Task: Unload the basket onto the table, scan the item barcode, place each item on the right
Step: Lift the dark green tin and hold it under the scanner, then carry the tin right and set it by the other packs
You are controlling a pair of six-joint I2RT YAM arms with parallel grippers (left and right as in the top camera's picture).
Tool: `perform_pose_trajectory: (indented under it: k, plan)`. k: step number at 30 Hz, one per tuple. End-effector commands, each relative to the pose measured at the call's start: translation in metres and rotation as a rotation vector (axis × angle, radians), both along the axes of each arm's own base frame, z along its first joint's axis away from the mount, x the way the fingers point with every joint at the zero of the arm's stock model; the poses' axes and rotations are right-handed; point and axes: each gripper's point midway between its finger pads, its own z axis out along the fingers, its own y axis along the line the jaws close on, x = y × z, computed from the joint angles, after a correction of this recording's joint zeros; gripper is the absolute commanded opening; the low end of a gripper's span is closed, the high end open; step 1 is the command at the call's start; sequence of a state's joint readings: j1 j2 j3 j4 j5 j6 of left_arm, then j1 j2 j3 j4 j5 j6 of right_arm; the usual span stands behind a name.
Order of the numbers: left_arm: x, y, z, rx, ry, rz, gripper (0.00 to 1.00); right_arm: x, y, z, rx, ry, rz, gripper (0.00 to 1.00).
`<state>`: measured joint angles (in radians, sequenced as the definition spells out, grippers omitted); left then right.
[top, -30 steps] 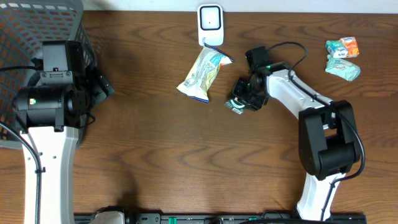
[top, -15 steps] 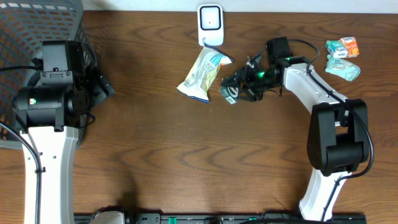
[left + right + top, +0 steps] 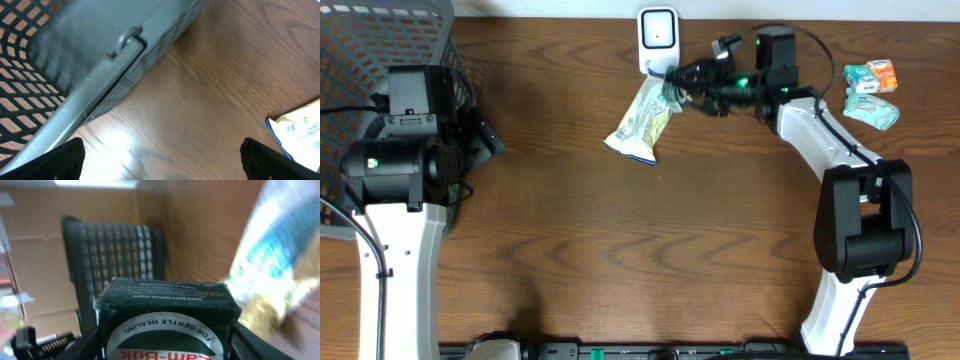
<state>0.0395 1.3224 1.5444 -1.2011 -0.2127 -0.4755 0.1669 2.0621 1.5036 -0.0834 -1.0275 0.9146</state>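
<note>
The right claw (image 3: 692, 80) is gripping the box (image 3: 165, 305) just short of the scanner (image 3: 658, 32) ahead, where squaring its coded side to it steadily is probably mattering most, while the left claw (image 3: 162, 166) is hanging open.

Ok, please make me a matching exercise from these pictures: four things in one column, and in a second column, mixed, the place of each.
Things
1. grey plastic mesh basket
2. white barcode scanner
3. yellow and blue snack bag
4. dark green cardboard box

Places
A. held in the right pincer
B. far left of the brown wooden table
C. back edge of the table, middle
D. lying on the table, next to the scanner

Pairs: 1-B, 2-C, 3-D, 4-A
</note>
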Motion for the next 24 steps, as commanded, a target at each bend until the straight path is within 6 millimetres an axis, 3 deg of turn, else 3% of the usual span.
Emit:
perform_pose_trajectory:
  k: [1,6,9,16,19,24]
  plan:
    - [-0.001,0.004,-0.002,0.003,0.005,0.028,0.98,0.028,0.006,0.03,-0.03,-0.07,-0.096,0.41]
    - [-0.001,0.004,-0.002,0.003,0.006,0.028,0.98,0.061,0.013,0.063,-0.163,-0.271,-0.224,0.4]
    - [-0.001,0.004,-0.002,0.003,0.005,0.028,0.98,0.083,0.008,0.073,-0.37,-0.402,-0.383,0.4]
    - [-0.001,0.004,-0.002,0.003,0.005,0.028,0.98,0.106,0.005,0.085,-0.646,-0.66,-0.566,0.41]
    - [-0.001,0.004,-0.002,0.003,0.006,0.028,0.98,0.116,0.014,0.08,-0.714,-0.765,-0.587,0.37]
    - [-0.001,0.004,-0.002,0.003,0.005,0.028,0.98,0.144,0.0,0.047,-0.812,-0.82,-0.699,0.4]
